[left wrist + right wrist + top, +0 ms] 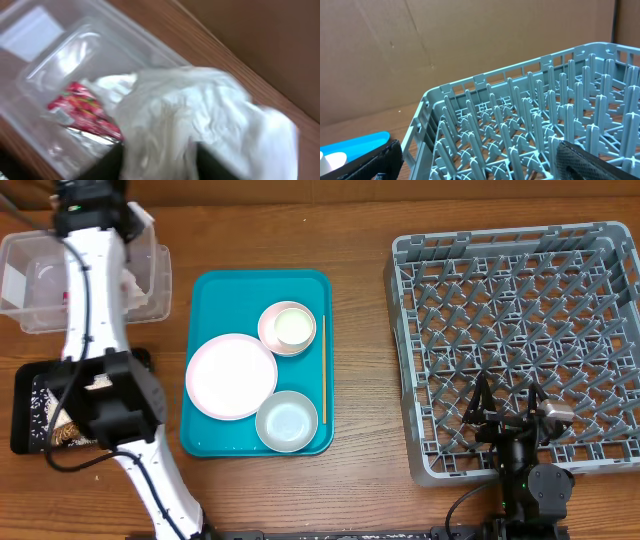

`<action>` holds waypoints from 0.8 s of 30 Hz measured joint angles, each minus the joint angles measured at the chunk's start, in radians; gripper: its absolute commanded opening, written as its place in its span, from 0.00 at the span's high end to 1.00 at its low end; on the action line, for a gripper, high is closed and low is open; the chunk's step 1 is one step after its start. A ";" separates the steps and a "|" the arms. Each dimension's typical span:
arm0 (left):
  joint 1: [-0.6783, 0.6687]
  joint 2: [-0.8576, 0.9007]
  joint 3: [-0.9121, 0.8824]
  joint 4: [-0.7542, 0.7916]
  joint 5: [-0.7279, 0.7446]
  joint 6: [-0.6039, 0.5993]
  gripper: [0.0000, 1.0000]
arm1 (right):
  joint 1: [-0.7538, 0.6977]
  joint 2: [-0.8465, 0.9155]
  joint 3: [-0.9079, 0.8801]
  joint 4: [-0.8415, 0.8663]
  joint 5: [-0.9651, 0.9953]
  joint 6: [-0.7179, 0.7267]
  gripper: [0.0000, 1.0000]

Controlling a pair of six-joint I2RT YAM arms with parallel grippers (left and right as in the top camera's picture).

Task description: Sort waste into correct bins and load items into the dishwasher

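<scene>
In the left wrist view a crumpled white napkin fills the gap of my left gripper, whose dark fingers stand apart on either side of it. Below it is the clear tub, with a red-and-white wrapper lying inside. Overhead, the left gripper is over the clear tub at the far left. My right gripper hangs open and empty over the front of the grey dish rack. The pink plate, the pink dish and the pale bowl sit on the teal tray.
A black tray with white crumbs and a brown lump lies at the front left, partly under my left arm. A thin wooden stick lies along the teal tray's right side. Rack pegs stand close in front of the right gripper.
</scene>
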 measured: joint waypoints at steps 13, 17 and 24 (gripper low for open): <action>0.131 0.000 0.000 -0.149 0.111 -0.042 0.00 | 0.000 0.000 0.000 0.000 0.000 0.000 0.00; 0.148 0.000 0.000 -0.238 0.204 -0.042 0.00 | 0.000 0.000 0.000 0.000 0.000 0.000 0.00; 0.157 -0.036 -0.005 -0.350 0.323 -0.037 0.00 | 0.000 0.000 0.000 0.000 0.000 0.000 0.00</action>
